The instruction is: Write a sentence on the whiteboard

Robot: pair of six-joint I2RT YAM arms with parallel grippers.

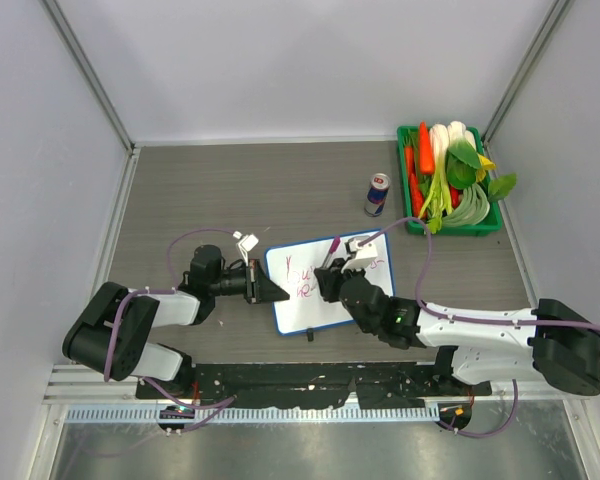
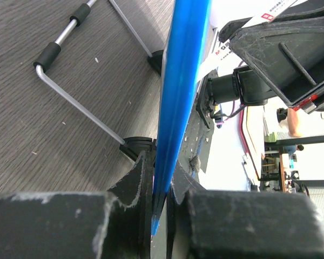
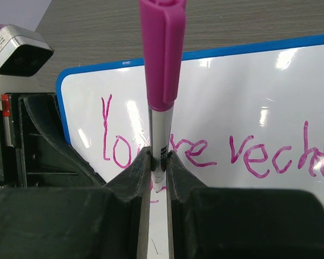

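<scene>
The whiteboard, white with a blue rim, lies at the table's near middle. My left gripper is shut on its left blue edge. My right gripper is over the board's middle, shut on a silver marker with a magenta cap on its back end. The marker tip shows between my fingers. The sentence in pink letters runs across the board, reading "You're" then more letters. A second line starts below it in the top view.
A blue-and-silver drink can stands behind the board. A green basket of vegetables sits at the far right. A metal wire stand is on the back of the board. White walls enclose the table.
</scene>
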